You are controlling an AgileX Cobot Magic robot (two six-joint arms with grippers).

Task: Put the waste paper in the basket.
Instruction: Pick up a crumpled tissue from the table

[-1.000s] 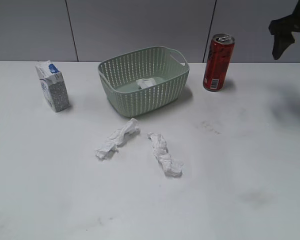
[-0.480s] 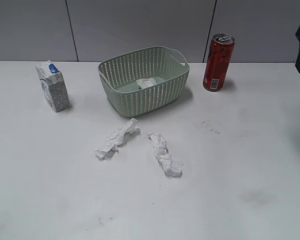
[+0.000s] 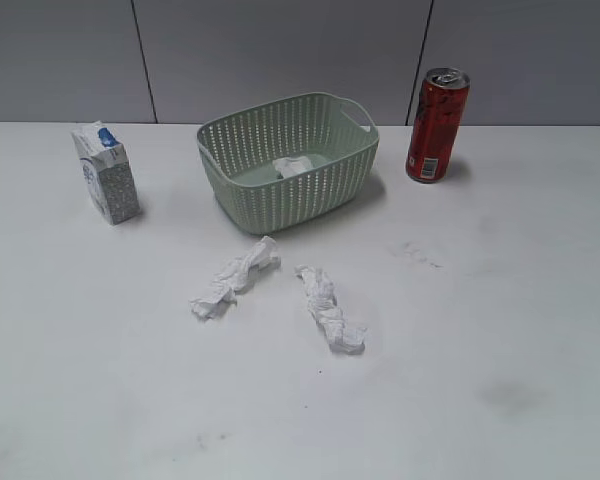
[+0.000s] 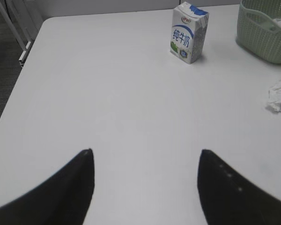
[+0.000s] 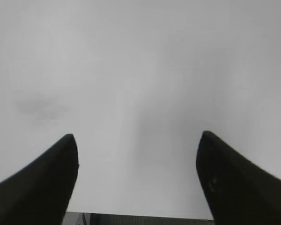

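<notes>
Basket: a pale green perforated basket (image 3: 332,187) stands toward the far edge of the white bench (image 3: 500,330), near the middle of its width; its corner also shows at the top right of the left wrist view (image 4: 264,37).
Paper in basket: one crumpled white piece (image 3: 295,166) lies on the basket floor.
Paper on bench, left: a twisted white wad (image 3: 234,277) lies just in front of the basket, on the near side, apart from its wall; the left wrist view catches its end (image 4: 280,91).
Paper on bench, right: a second twisted wad (image 3: 331,309) lies beside the first, a little nearer the front edge, the two not touching.
Milk carton: a small blue-and-white carton (image 3: 105,172) stands upright toward the far left corner, well apart from the basket (image 4: 189,32).
Can: a red drink can (image 3: 437,124) stands upright just right of the basket, near the far edge.
Left claw: (image 4: 145,161) spread wide, holding nothing, above bare bench near the left edge.
Right claw: (image 5: 136,145) spread wide, holding nothing, above bare bench by an edge; out of the exterior view.
</notes>
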